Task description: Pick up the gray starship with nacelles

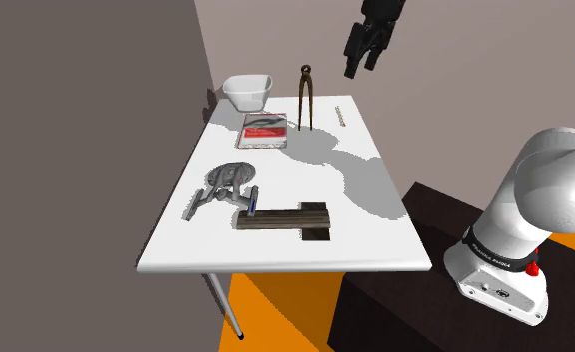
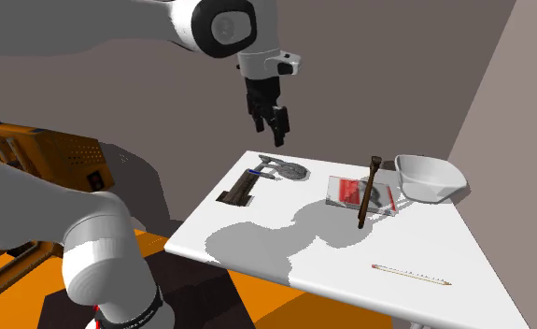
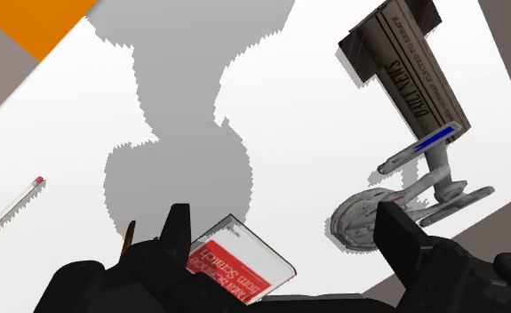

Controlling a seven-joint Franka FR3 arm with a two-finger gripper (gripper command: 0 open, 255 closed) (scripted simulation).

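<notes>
The gray starship (image 1: pixel 223 188) with a saucer and two nacelles lies on the white table (image 1: pixel 375 250), near the edge at the shoulder view's left. It also shows in the second exterior view (image 2: pixel 280 170) and the wrist view (image 3: pixel 413 191). My black gripper (image 1: pixel 360 66) hangs high above the table, well apart from the starship (image 2: pixel 276 138). In the wrist view the gripper (image 3: pixel 284 213) is open with nothing between its fingers (image 3: pixel 178 233), and the starship lies off to the side by the other finger.
A dark brown newspaper (image 1: pixel 287 218) lies right beside the starship. Farther along the table are a red-and-white book (image 1: pixel 265 130), upright dark pincers (image 1: pixel 305 97), a white bowl (image 1: pixel 247 90) and a pencil (image 2: pixel 411 274). A wall runs along the table's far side.
</notes>
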